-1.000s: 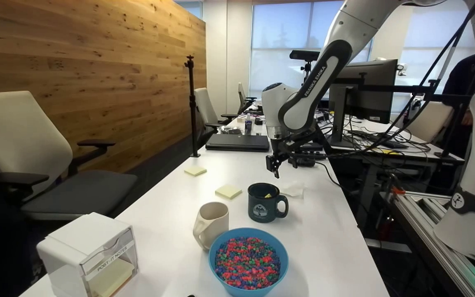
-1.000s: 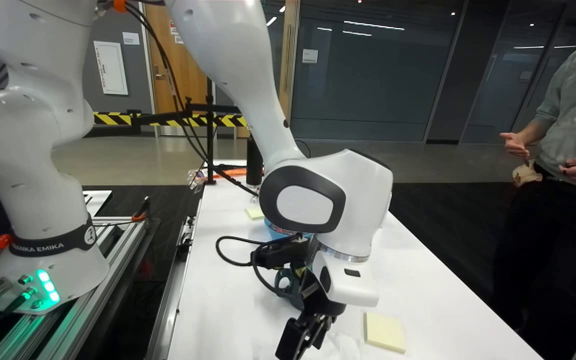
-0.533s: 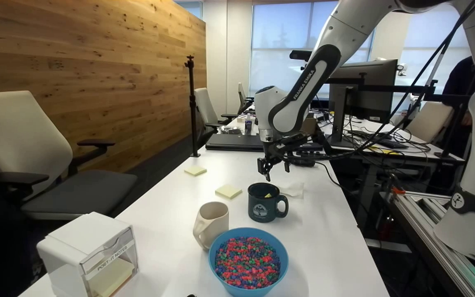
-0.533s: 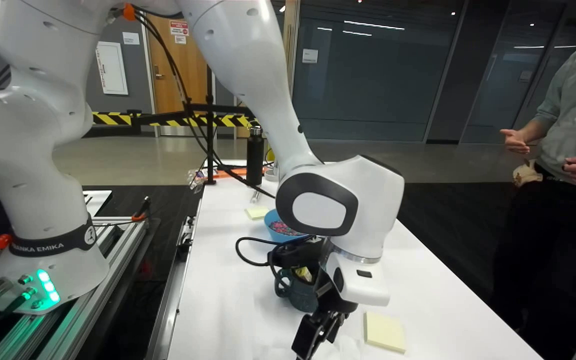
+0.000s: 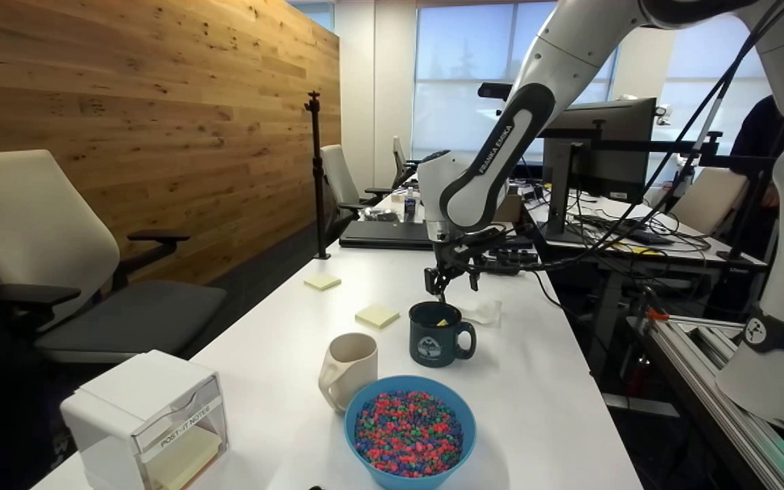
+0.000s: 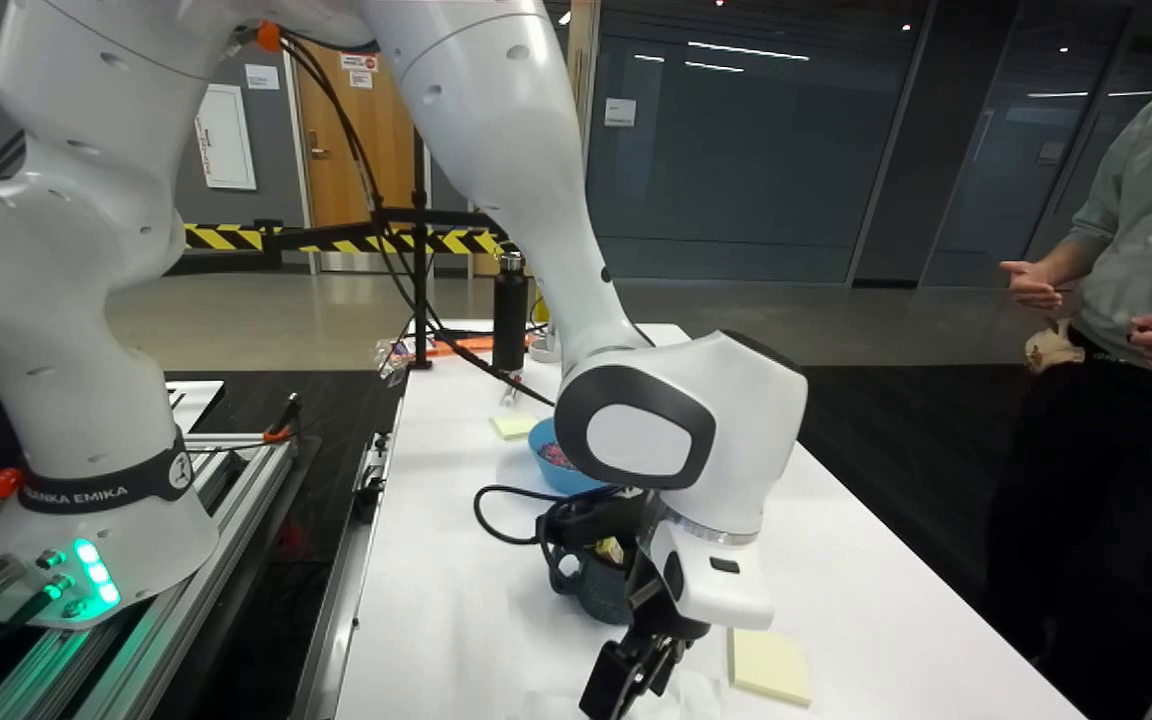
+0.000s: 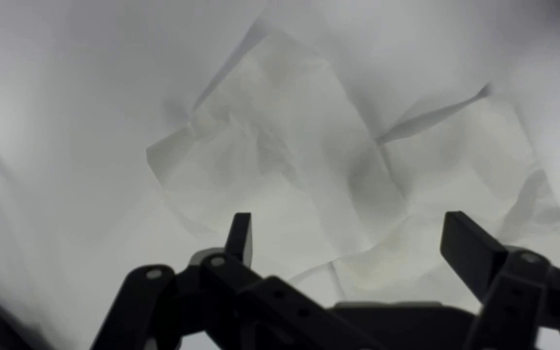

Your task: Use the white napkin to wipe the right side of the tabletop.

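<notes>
The white napkin (image 5: 486, 313) lies crumpled on the glossy white tabletop (image 5: 542, 415), just behind the dark green mug (image 5: 436, 337) in an exterior view. It shows only partly in an exterior view (image 6: 688, 700), at the bottom edge behind the gripper. In the wrist view the napkin (image 7: 289, 136) fills the middle, with creases and raised folds. My gripper (image 7: 348, 221) is open, its black fingers wide apart over the napkin with nothing between them. In both exterior views the gripper (image 5: 457, 291) (image 6: 626, 690) hangs low above the table, beside the mug. Whether the fingertips touch the napkin cannot be told.
A beige mug (image 5: 351, 371), a blue bowl (image 5: 410, 435) of coloured beads and a white note box (image 5: 150, 415) stand nearer that camera. Yellow note pads (image 5: 377, 315) (image 5: 322, 281) lie leftward. A black laptop (image 5: 388, 235) lies farther back. A person (image 6: 1151, 230) stands beyond the table.
My gripper has moved left in the exterior view with the bowl in front, then lowered a little towards the table. Both fingers now show apart there. The napkin and mugs have not moved.
</notes>
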Robot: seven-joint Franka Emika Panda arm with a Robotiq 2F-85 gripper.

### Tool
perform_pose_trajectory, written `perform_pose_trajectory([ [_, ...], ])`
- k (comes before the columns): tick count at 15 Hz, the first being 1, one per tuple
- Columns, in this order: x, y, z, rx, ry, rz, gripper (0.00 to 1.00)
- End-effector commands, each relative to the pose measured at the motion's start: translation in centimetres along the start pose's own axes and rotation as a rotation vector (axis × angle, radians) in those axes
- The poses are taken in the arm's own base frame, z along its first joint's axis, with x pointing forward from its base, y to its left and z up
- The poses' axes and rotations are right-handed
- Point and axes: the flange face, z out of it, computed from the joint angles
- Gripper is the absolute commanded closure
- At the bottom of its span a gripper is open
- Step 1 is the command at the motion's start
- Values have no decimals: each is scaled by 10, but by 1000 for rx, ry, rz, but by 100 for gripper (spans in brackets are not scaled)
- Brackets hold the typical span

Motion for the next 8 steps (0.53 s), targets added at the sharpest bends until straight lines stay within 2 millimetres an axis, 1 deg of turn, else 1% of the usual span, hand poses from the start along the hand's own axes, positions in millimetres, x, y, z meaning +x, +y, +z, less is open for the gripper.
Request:
perform_pose_trajectory([
  [1, 6, 3, 17, 8, -13, 31, 0],
  [3, 6, 3, 16, 9, -16, 43, 0],
  [4, 4, 5, 9, 8, -31, 45, 0],
  [5, 1, 4, 17, -12, -20, 20, 0],
  [7, 2, 3, 15, -7, -18, 24, 0],
  [8, 8, 1, 18, 23, 52, 58, 0],
])
